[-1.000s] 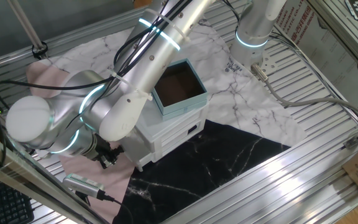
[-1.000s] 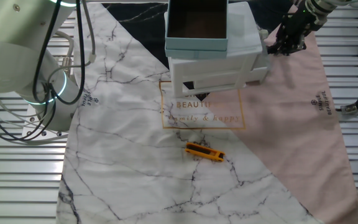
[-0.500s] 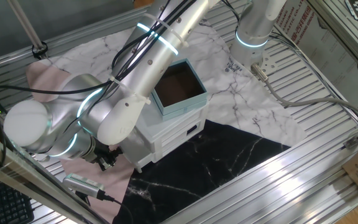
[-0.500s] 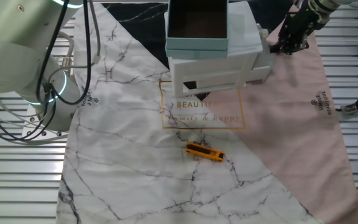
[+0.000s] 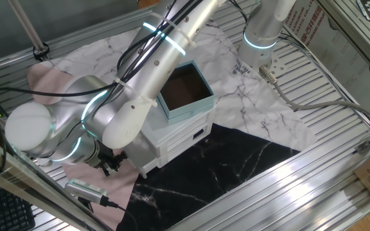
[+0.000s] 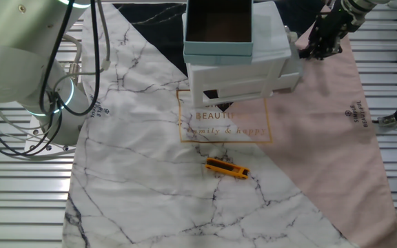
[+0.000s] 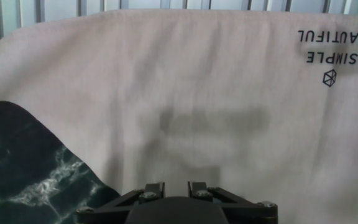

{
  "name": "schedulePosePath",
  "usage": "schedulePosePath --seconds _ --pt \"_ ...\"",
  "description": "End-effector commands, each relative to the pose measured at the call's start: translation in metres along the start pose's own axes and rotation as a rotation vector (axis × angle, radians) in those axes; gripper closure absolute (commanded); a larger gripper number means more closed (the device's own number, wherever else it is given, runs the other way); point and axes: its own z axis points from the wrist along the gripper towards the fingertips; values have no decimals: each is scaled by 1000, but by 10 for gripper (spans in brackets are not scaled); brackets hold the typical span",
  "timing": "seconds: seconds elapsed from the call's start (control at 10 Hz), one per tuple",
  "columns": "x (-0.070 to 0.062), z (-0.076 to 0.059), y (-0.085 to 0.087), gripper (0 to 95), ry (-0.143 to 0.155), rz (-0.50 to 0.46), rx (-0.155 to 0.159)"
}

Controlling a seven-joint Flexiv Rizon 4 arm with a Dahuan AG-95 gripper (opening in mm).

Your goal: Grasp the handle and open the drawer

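The small white cabinet point(image 5: 172, 138) carries a teal box point(image 5: 185, 90) on top. Its lowest drawer point(image 5: 182, 149) faces my gripper, and an opening shows as a small dark spot on the side toward the black marble cloth. In the other fixed view the drawer front faces right. My gripper point(image 5: 111, 162) hangs low beside the cabinet's drawer front, over the pink cloth point(image 6: 336, 117), close to the handle. In the other fixed view the gripper point(image 6: 318, 47) sits right of the cabinet point(image 6: 240, 76). The hand view shows the gripper point(image 7: 176, 185) open by a narrow gap, holding nothing, above pink cloth.
An orange-yellow tool point(image 6: 226, 169) lies on the white marble cloth. A grey device with a cable point(image 5: 85, 189) is mounted on the frame above the table, near my gripper in the picture. The arm's base point(image 5: 262, 32) stands at the far side, and the arm itself crosses over the teal box.
The gripper drifted slightly away from the cabinet's side up to half a second ago. Since then nothing has visibly moved.
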Motion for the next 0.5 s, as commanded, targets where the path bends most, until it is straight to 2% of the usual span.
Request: schedulePosePath --seconds 0.1,0.5 --pt "0 0 0 950 0 0 0" --pt "-1 -1 0 950 1 -3 6"
